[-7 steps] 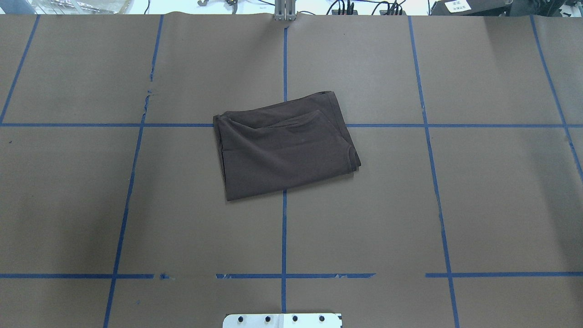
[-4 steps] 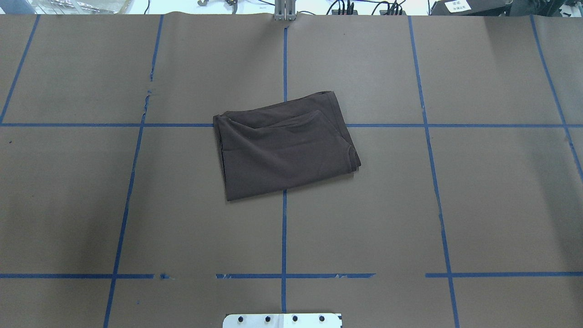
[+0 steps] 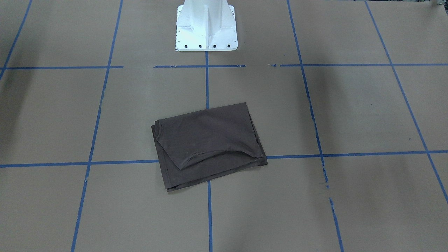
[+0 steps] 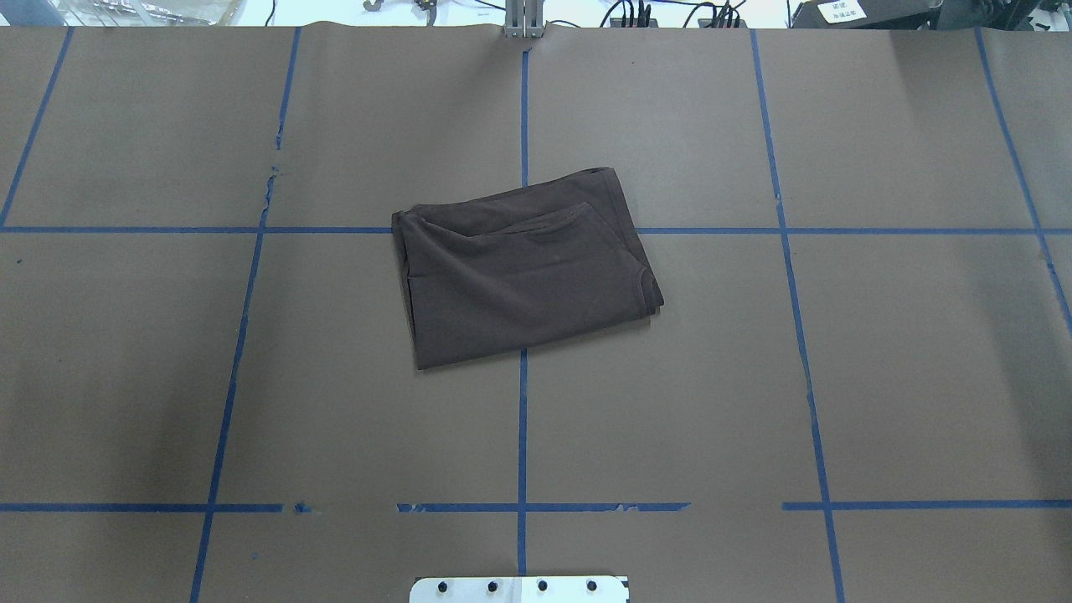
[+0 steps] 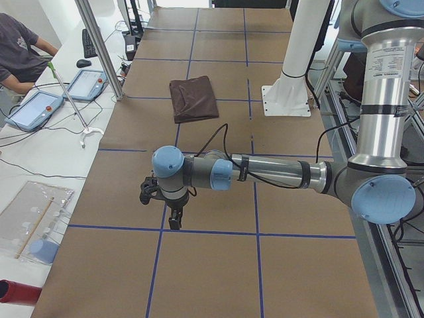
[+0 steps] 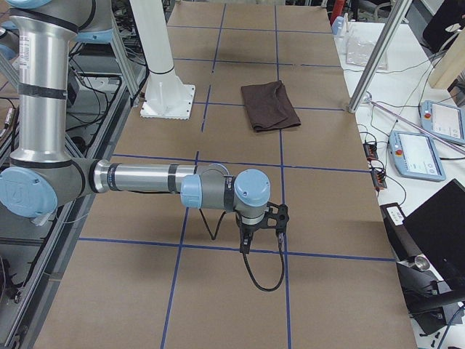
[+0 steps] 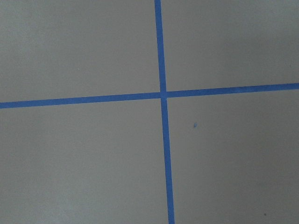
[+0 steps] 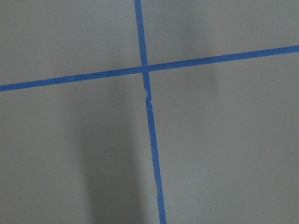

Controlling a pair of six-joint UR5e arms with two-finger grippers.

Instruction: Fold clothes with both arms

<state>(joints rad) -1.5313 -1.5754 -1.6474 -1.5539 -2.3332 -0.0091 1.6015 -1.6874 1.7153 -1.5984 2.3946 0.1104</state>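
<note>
**A:** Does anything change in the last second?

**B:** Almost nothing. In the overhead view the T-shirt (image 4: pixel 523 272) lies in the same place, with the same creases as one second ago. It is a folded, slightly turned rectangle in the middle of the table (image 4: pixel 879 377). It covers a crossing of the blue tape lines (image 4: pixel 522 435), well in front of the white pedestal base (image 3: pixel 206 28).

**A:** And the arms?

**B:** Both are well apart from the cloth, one at each end of the table. The left gripper (image 5: pixel 171 211) hangs over bare paper, and so does the right gripper (image 6: pixel 256 231). Each wrist camera sees only a tape crossing and no fabric.

**A:** Are the fingers open or closed?

**B:** Open, on both grippers. Only the side views show them, and that is enough to judge.

**A:** What does this mean for the task?

**B:** I judge that the folding is finished, or nearly so. The shirt is compact and nothing holds it. One upper layer lies a little oblique, so the result is not perfectly neat.
</note>
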